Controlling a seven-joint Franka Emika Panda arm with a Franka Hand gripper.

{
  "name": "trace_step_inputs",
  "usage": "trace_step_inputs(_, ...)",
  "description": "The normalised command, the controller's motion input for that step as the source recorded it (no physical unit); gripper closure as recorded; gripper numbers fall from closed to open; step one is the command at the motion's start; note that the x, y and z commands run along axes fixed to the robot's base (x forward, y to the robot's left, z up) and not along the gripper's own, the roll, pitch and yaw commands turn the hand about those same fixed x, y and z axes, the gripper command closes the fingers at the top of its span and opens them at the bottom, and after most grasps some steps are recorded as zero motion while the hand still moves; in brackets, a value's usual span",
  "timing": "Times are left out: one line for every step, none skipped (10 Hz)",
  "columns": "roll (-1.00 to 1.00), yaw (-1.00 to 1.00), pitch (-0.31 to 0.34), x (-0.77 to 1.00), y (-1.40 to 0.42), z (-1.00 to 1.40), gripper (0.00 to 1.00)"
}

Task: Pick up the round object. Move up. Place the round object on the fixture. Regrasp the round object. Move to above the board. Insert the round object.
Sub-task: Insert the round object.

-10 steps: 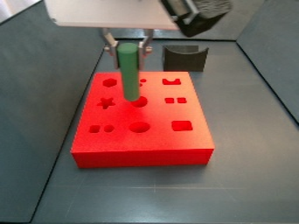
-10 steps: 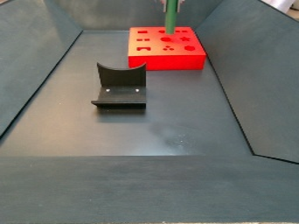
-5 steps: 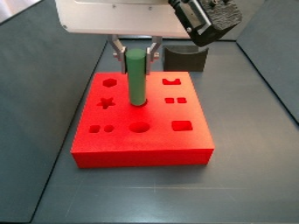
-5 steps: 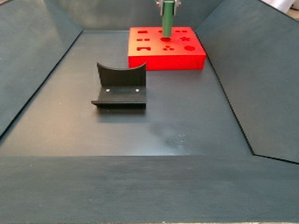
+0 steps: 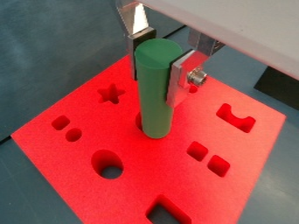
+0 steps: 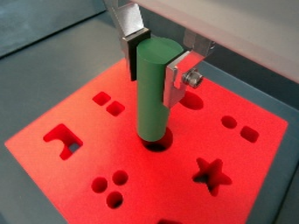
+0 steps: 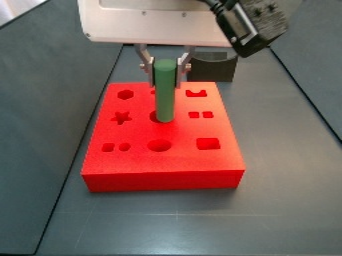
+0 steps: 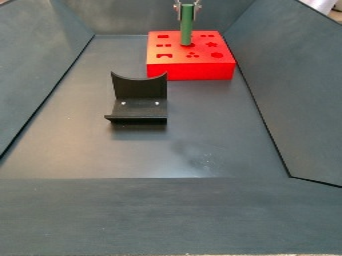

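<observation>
The round object (image 5: 158,92) is a green peg standing upright, and my gripper (image 5: 160,57) is shut on its upper part. Silver fingers (image 5: 183,77) press it from both sides in both wrist views. The peg's (image 6: 151,101) lower end hangs just above a round hole near the middle of the red board (image 6: 152,179), below the gripper (image 6: 156,63). In a side view the peg (image 7: 163,92) hangs above the board (image 7: 160,172) under the gripper (image 7: 164,65). The dark fixture (image 8: 136,98) stands bare on the floor, well away from the board (image 8: 201,68) and peg (image 8: 186,25).
The board carries other cutouts: a star (image 6: 211,171), small squares (image 5: 207,156), a larger round hole (image 5: 107,163) and a notched square (image 5: 237,117). The fixture (image 7: 214,67) stands just behind the board. Sloped grey walls (image 8: 40,80) close in the bin.
The gripper has come down and shifted slightly sideways with the peg. The peg's lower end is still over the board's surface, not yet in the round hole.
</observation>
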Motion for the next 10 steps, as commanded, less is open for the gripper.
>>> trace_step_inputs(-0.04, 0.00, 0.000, -0.09, 0.07, 0.00, 1.00)
trace_step_inputs(-0.03, 0.00, 0.000, -0.07, 0.03, -0.01, 1.00)
trace_step_inputs(-0.03, 0.00, 0.000, -0.08, 0.01, -0.03, 1.00)
trace_step_inputs(-0.03, 0.00, -0.011, -0.05, 0.00, -0.09, 1.00)
trace_step_inputs(-0.04, 0.00, -0.049, 0.00, 0.00, -0.26, 1.00)
trace_step_inputs(-0.11, 0.00, -0.117, 0.00, 0.00, -0.51, 1.00)
trace_step_inputs(-0.11, 0.00, -0.064, 0.00, 0.04, -0.66, 1.00)
trace_step_inputs(-0.09, 0.00, -0.016, 0.00, 0.08, -0.73, 1.00)
trace_step_inputs(-0.08, 0.00, -0.003, 0.00, 0.09, -0.70, 1.00)
trace_step_inputs(-0.06, -0.01, -0.054, -0.10, 0.04, -0.50, 1.00)
